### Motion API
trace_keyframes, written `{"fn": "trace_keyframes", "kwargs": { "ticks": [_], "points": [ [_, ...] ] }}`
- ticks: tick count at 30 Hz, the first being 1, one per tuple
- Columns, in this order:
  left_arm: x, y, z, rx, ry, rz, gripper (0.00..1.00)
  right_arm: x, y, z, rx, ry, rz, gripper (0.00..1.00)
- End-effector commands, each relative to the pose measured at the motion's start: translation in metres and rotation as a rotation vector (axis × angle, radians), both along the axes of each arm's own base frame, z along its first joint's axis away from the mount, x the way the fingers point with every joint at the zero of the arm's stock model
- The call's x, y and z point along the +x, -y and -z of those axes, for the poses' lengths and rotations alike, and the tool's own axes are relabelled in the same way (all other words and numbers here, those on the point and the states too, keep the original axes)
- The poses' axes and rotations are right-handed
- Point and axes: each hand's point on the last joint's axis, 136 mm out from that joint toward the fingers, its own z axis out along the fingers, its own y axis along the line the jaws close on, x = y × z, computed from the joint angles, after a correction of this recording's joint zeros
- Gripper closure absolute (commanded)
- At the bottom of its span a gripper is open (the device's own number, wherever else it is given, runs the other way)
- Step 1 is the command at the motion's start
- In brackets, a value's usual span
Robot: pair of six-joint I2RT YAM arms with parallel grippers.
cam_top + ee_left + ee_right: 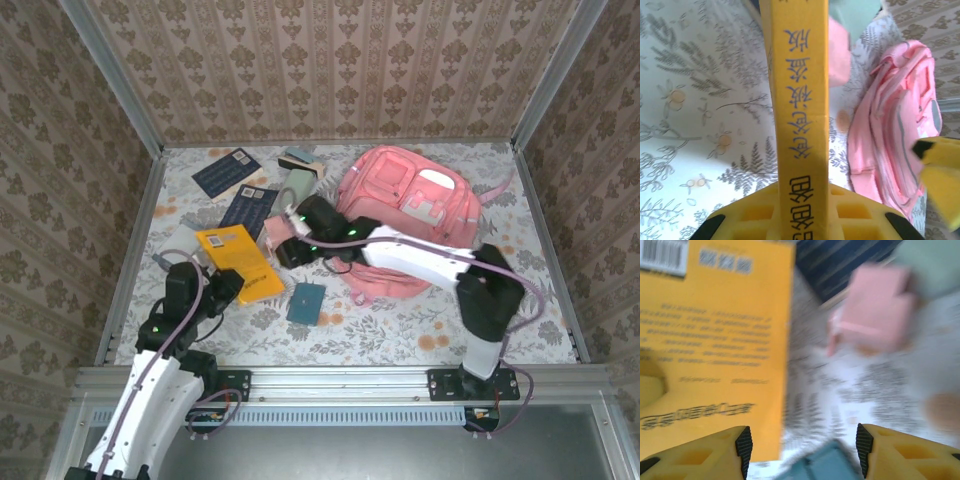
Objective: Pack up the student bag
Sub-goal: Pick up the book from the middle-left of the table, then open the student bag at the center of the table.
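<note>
The student bag [410, 215] is a large pink backpack lying at the back right of the table, and its side [890, 140] is at the right of the left wrist view. A yellow book [238, 262] lies left of centre. My left gripper [225, 285] is shut on the book's near edge, with the book's spine [797, 100] running up between its jaws [800, 220]. My right gripper [290, 245] hovers between book and bag. It stands open [802, 450] with nothing held, above the table beside the yellow book [715, 340].
A small teal notebook [305, 302] lies in front of the right gripper [820, 465]. A small pink box [872, 310], two dark blue books [226, 172] [248, 210] and a green item [297, 185] sit behind. Patterned walls enclose the table.
</note>
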Motion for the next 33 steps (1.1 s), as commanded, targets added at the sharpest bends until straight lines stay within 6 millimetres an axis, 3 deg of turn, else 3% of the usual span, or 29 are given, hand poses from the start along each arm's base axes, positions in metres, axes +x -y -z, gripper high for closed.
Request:
{"fn": "trace_keyframes", "kwargs": {
  "ticks": [1, 5, 8, 16, 22, 24, 27, 30, 33],
  "points": [
    [0.013, 0.014, -0.05, -0.013, 0.151, 0.086, 1.0, 0.019, 0.078, 0.02, -0.258, 0.091, 0.08, 0.39],
    [0.019, 0.021, -0.073, -0.018, 0.194, 0.125, 1.0, 0.032, 0.144, 0.033, -0.436, 0.127, 0.166, 0.38],
    [0.023, 0.024, -0.081, -0.022, 0.207, 0.139, 1.0, 0.037, 0.17, 0.044, -0.498, 0.128, 0.206, 0.35],
    [0.024, 0.029, -0.085, -0.029, 0.208, 0.165, 1.0, 0.038, 0.186, 0.093, -0.628, 0.058, 0.176, 0.35],
    [0.021, 0.03, -0.084, -0.031, 0.206, 0.178, 1.0, 0.037, 0.194, 0.129, -0.72, -0.01, 0.176, 0.4],
    [0.021, 0.03, -0.084, -0.028, 0.204, 0.18, 1.0, 0.038, 0.194, 0.133, -0.739, -0.022, 0.177, 0.45],
    [0.022, 0.032, -0.084, -0.03, 0.205, 0.187, 1.0, 0.039, 0.192, 0.132, -0.725, -0.036, 0.183, 0.69],
    [0.025, 0.035, -0.084, -0.035, 0.201, 0.201, 1.0, 0.037, 0.182, 0.126, -0.667, -0.057, 0.189, 1.0],
    [0.028, 0.037, -0.084, -0.037, 0.2, 0.209, 1.0, 0.035, 0.173, 0.111, -0.615, -0.071, 0.198, 1.0]
  ]
}}
